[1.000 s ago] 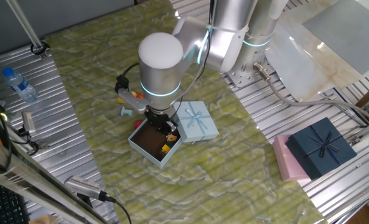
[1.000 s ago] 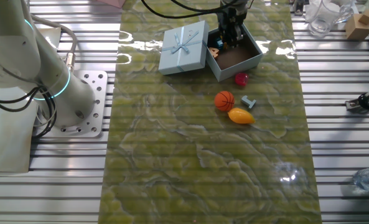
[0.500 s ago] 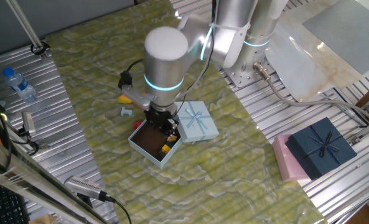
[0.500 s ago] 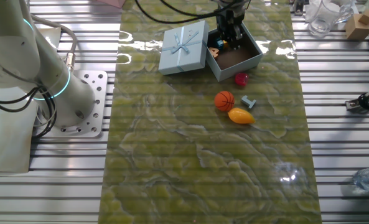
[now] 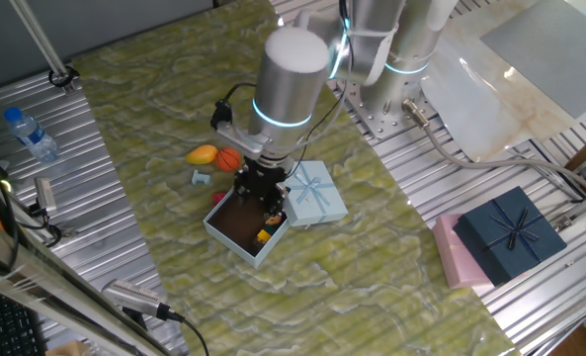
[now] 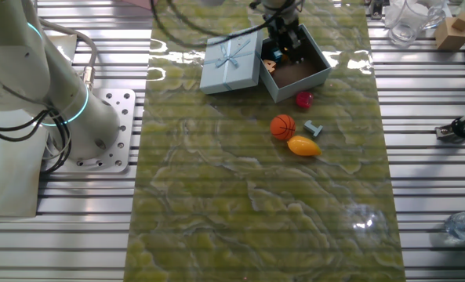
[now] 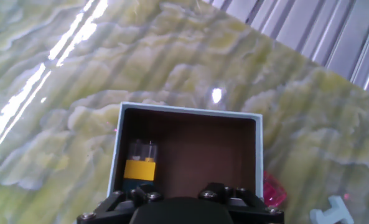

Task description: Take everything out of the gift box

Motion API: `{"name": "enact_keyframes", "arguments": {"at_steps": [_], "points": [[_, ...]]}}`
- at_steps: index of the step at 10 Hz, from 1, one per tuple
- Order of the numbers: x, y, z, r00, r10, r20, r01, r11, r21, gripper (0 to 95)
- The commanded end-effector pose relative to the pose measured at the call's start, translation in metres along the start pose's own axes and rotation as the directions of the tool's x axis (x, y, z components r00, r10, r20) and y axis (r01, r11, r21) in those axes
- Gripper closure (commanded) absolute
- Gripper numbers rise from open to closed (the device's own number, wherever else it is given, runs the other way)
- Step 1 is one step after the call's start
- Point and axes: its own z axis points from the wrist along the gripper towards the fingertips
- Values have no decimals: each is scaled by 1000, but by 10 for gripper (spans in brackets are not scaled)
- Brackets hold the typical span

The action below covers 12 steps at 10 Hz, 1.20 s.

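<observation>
The pale-blue gift box [image 5: 241,235] stands open, its lid [image 5: 310,191] with the bow beside it. My gripper [image 5: 261,201] hangs over the box's edge nearest the lid; the fingertips are hidden, so their state is unclear. In the hand view the brown inside [image 7: 196,155] holds a small yellow toy [image 7: 139,165], and only my gripper's dark body [image 7: 181,208] shows at the bottom. An orange bit [image 6: 270,63] lies in the box by the lid. On the cloth outside lie the orange basketball [image 6: 283,126], the mango-like fruit [image 6: 303,146], the magenta piece [image 6: 303,99] and a small grey piece [image 6: 314,128].
A dark navy box [image 5: 508,235] sits on a pink box [image 5: 456,259] at the right on the metal table. A water bottle [image 5: 28,132] lies at the left. The robot base [image 6: 28,102] stands beside the green cloth [image 6: 256,211].
The arm's upper joint has swung right and up, uncovering the basketball and mango in one fixed view. The gripper stays over the box, at the same height. The toys have not moved.
</observation>
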Motion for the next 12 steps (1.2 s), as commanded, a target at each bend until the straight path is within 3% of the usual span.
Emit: {"name": "enact_keyframes", "arguments": {"at_steps": [1,3,4,5,6,12], "points": [[-5,-3,4,999,-38,18,38,999,16,570],[-13,1,9,1000,-14,8,14,1000,19,570],[-19,5,15,1000,-7,8,7,1000,16,380],[-25,9,21,1000,-2,13,2,1000,2,570],[-28,11,25,1000,6,10,-6,1000,-6,570],[-25,2,29,997,-25,-75,18,996,-92,570]]}}
